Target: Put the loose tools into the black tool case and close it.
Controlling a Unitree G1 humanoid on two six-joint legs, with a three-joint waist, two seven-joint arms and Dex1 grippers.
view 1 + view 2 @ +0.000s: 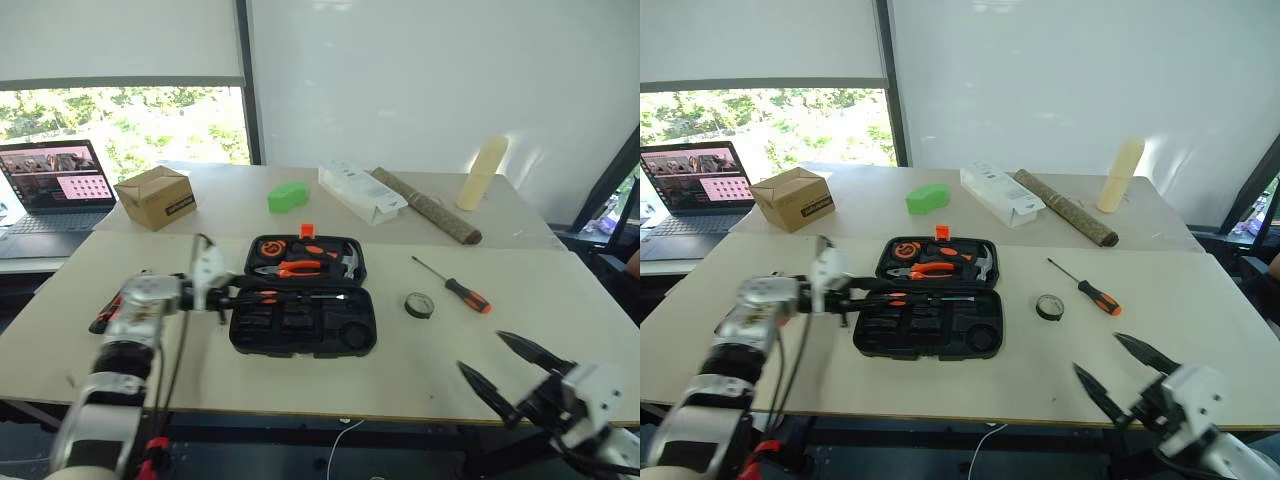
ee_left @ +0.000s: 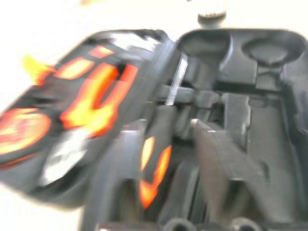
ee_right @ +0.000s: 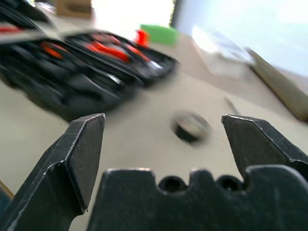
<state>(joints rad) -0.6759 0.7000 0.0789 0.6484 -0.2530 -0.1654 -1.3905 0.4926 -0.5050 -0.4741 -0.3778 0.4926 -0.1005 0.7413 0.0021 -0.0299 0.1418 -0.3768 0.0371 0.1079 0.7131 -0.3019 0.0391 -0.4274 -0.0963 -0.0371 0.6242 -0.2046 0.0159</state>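
Spreading across the room is a pale table (image 1: 560, 300) in two sections, and near its middle lies the black tool case (image 1: 303, 322), hinged open flat, its orange latch at the far edge. The far half holds pliers, a hammer and an orange tape measure; across the middle, by the hinge, an orange-and-black screwdriver (image 1: 290, 296) lies lengthwise. At the case's left edge sits the left gripper (image 1: 224, 297), its black fingers pointing in toward the screwdriver's handle end; from where I stand I cannot tell whether they are gripping it or standing free of it. Low on the right, the right gripper (image 1: 505, 362) hangs at the table's near edge with its fingers spread wide and nothing between them. On the far section sit a cardboard box (image 1: 156, 196), a long brown textured roll (image 1: 428, 205), a white carton (image 1: 361, 192) and a green block (image 1: 287, 195). Right of the case, apart from it, another orange-and-black-handled screwdriver (image 1: 455, 287) lies at a slant, with the small black tape roll (image 1: 419, 305) between it and the case.
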